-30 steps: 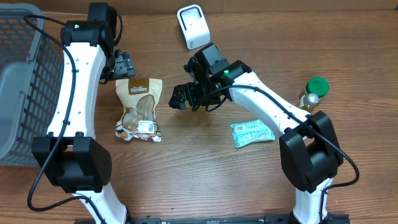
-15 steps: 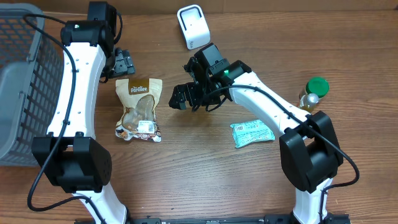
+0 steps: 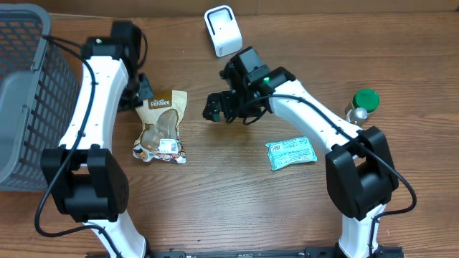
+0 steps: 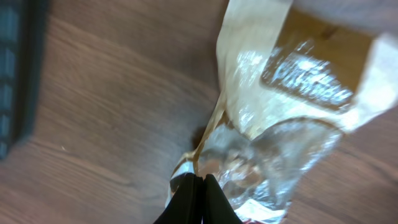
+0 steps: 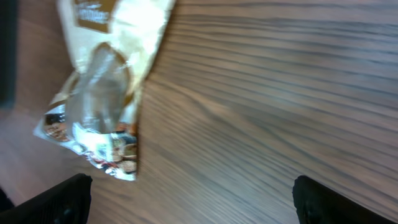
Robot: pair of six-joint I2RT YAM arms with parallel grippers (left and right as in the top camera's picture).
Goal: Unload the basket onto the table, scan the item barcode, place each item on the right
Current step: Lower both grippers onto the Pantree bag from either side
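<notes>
Overhead, left to right: grey mesh basket [image 3: 29, 86] at 9 o'clock on the wooden table [image 3: 237, 208]; left gripper [image 3: 143, 91] just beside the 11 o'clock corner of the snack pouch [image 3: 161, 127]; pouch lies flat, label up, at 9 o'clock of table centre, barcode sticker near its lower edge; left wrist view shows jaws pressed together, fingertips [image 4: 186, 196] in the air above the pouch's edge, no film is pinched; white scanner [image 3: 223, 30] at 12 o'clock; right gripper [image 3: 215, 107] at 2 o'clock of the pouch, apart from it, jaws spread wide and empty, fingers [image 5: 62, 199] at the right wrist frame's bottom corners; green packet [image 3: 290, 153] flat at 4 o'clock; green-capped bottle [image 3: 362, 104] at 3 o'clock
</notes>
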